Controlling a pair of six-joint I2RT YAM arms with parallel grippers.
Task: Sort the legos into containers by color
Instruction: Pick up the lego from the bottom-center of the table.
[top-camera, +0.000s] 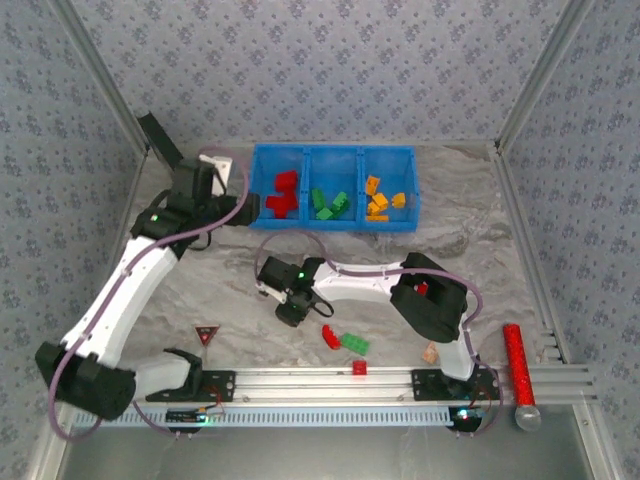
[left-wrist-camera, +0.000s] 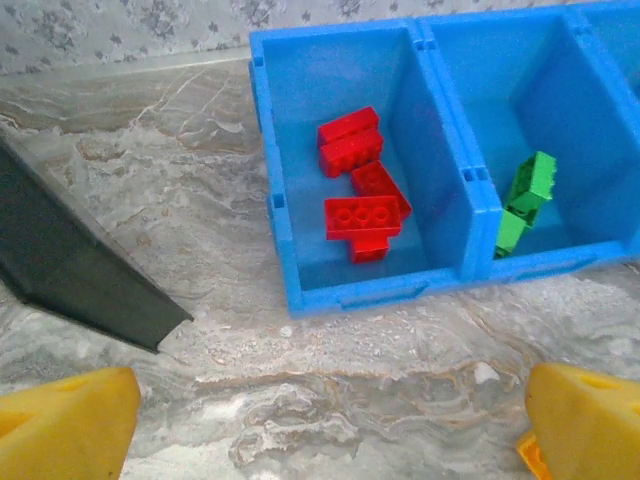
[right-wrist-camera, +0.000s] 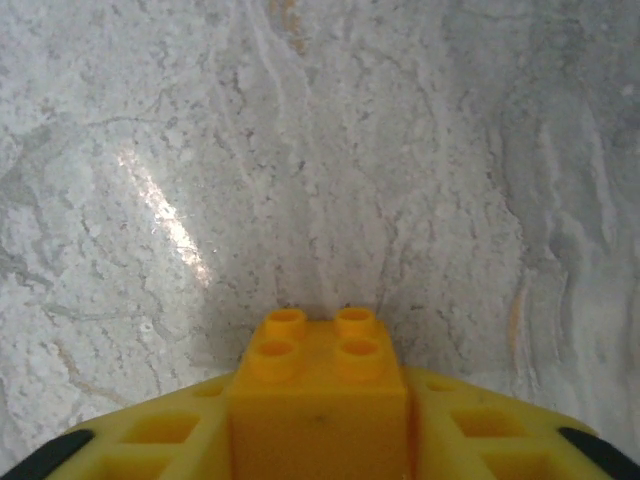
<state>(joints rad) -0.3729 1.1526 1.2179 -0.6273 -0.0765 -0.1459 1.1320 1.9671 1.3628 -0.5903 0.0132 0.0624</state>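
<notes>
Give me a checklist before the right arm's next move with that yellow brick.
1. Right gripper shut on yellow brick: ok.
2. Left gripper open and empty: ok.
3. Room beside the yellow bricks in the tray: ok.
4. Colours unmixed in tray: ok.
5. Left arm away from the yellow end: ok, it sits by the tray's left end.
6. Table cleared: not ok, loose bricks lie near the front.

The right side of the desk (top-camera: 470, 240) lies mostly bare and passable, but the blue tray (top-camera: 335, 150) blocks the far edge, the right arm (top-camera: 365, 283) crosses the middle, and loose bricks (top-camera: 354, 343) lie near the front rail (top-camera: 300, 380).
</notes>
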